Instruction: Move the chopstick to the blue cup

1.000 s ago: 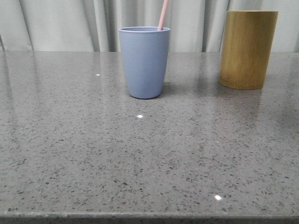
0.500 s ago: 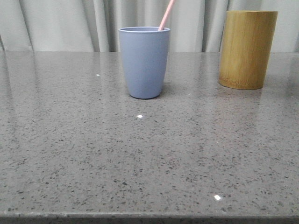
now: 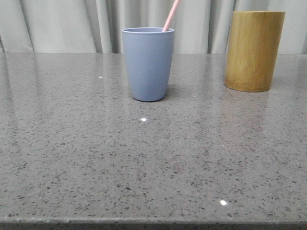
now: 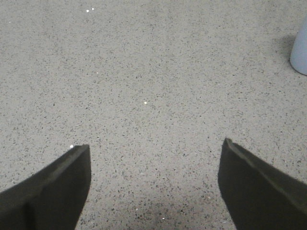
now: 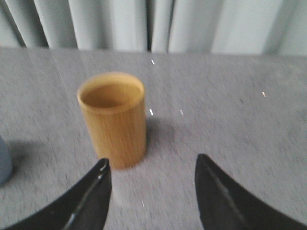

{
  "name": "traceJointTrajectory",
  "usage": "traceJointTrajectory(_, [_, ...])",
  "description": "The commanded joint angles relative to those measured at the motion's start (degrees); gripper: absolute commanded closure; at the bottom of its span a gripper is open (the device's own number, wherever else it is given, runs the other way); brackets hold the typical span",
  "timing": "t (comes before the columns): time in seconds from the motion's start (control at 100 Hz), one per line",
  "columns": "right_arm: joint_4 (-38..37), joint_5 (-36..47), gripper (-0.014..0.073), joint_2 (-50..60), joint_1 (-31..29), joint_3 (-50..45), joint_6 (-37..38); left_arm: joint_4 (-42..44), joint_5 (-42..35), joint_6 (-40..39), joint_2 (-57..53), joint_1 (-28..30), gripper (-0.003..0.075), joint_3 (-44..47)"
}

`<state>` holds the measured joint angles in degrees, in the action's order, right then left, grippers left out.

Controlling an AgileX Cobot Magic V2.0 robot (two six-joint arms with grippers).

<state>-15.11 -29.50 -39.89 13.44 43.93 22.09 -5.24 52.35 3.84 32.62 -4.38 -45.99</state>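
A: The chopstick (image 3: 170,15) is in the blue cup (image 3: 148,63), leaning against the rim on the side toward the bamboo cup (image 3: 253,51). Looks like the job's done.

B: And the grippers?

A: Left gripper (image 4: 153,187) hangs over bare surface (image 3: 153,158), jaws spread wide, nothing between them. Right gripper (image 5: 151,191) faces the bamboo cup (image 5: 113,117), jaws also wide apart and empty.

B: How would that stick handle?

A: My guess is light, stiff and smooth, so it could slip or pivot in a loose pinch. I'd take it on the upper shaft, above the rim, and lift straight up so the cup doesn't tip.

B: Room to move?

A: Plenty. The cups stand well apart near the back, with a curtain (image 3: 57,24) behind and open surface in front.
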Motion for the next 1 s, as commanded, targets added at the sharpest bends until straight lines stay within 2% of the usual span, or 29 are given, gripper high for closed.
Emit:
traceJointTrajectory(0.0, [-1.3, 0.3, 0.019, 4.5, -0.3, -0.8, -0.7, -0.7, -4.1, -0.7, 0.2, 0.2, 0.0183, -1.5])
traceJointTrajectory(0.25, [-1.3, -5.8, 0.019, 13.3, -0.3, -3.8, -0.7, -0.7, -4.1, -0.7, 0.2, 0.2, 0.0183, -1.5])
traceJointTrajectory(0.57, [-1.3, -10.2, 0.0193, 14.1, -0.3, -3.8, -0.7, -0.7, -4.1, -0.7, 0.2, 0.2, 0.0185, -1.5])
traceJointTrajectory(0.64, [-1.3, -10.2, 0.0216, 14.1, -0.3, -3.8, -0.7, -0.7, -4.1, -0.7, 0.2, 0.2, 0.02, -1.5])
traceJointTrajectory(0.71, [-1.3, -10.1, 0.0275, 14.1, -0.3, -3.8, -0.7, -0.7, -4.1, -0.7, 0.2, 0.2, 0.0249, -1.5])
traceJointTrajectory(0.78, [-1.3, -10.0, 0.0361, 14.1, -0.3, -3.8, -0.7, -0.7, -4.1, -0.7, 0.2, 0.2, 0.0332, -1.5])
traceJointTrajectory(0.99, [-1.3, -10.0, 0.0628, 14.1, -0.3, -3.8, -0.7, -0.7, -4.1, -0.7, 0.2, 0.2, 0.0672, -1.5])
